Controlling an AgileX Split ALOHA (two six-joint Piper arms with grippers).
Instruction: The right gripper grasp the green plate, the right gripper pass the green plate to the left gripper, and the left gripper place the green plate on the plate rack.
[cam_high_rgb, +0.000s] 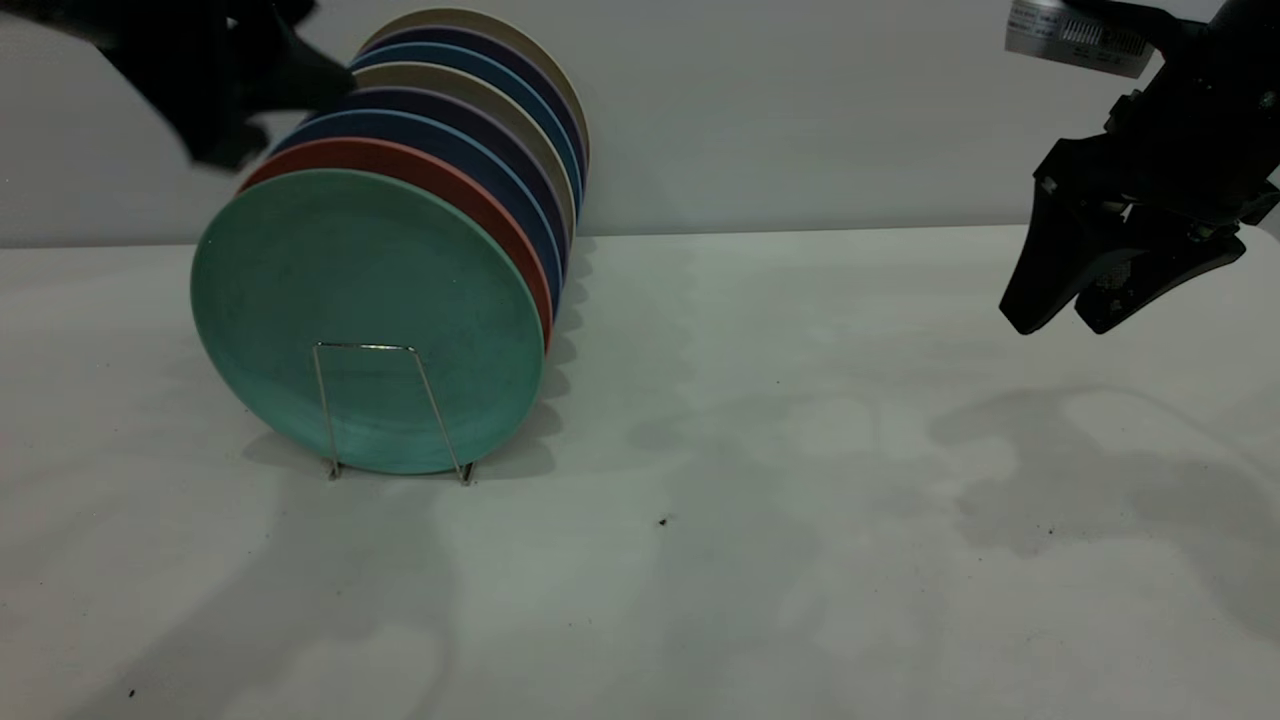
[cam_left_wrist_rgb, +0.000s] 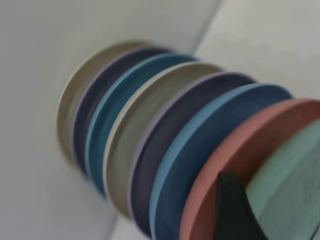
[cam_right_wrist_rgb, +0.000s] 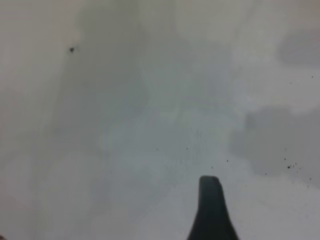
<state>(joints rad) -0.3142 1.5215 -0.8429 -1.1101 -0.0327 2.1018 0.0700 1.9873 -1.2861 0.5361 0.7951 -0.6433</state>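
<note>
The green plate (cam_high_rgb: 365, 300) stands upright at the front of the plate rack (cam_high_rgb: 323, 405), behind a wire loop and just in front of a salmon-pink plate (cam_high_rgb: 440, 178). My left gripper (cam_high_rgb: 280, 115) hovers above and in front of the stack's upper left edge, open and holding nothing. In the left wrist view one of its fingers (cam_left_wrist_rgb: 235, 210) shows beside the green plate (cam_left_wrist_rgb: 292, 175), against the pink plate (cam_left_wrist_rgb: 235, 155). My right gripper (cam_high_rgb: 1058, 322) hangs open and empty above the table at the far right; one finger (cam_right_wrist_rgb: 210, 210) shows over bare tabletop.
Behind the pink plate several more plates stand in the rack, dark blue (cam_high_rgb: 470, 160) and beige (cam_high_rgb: 500, 95). The white table (cam_high_rgb: 800, 500) stretches between the rack and the right arm. A grey wall (cam_high_rgb: 800, 110) closes the back.
</note>
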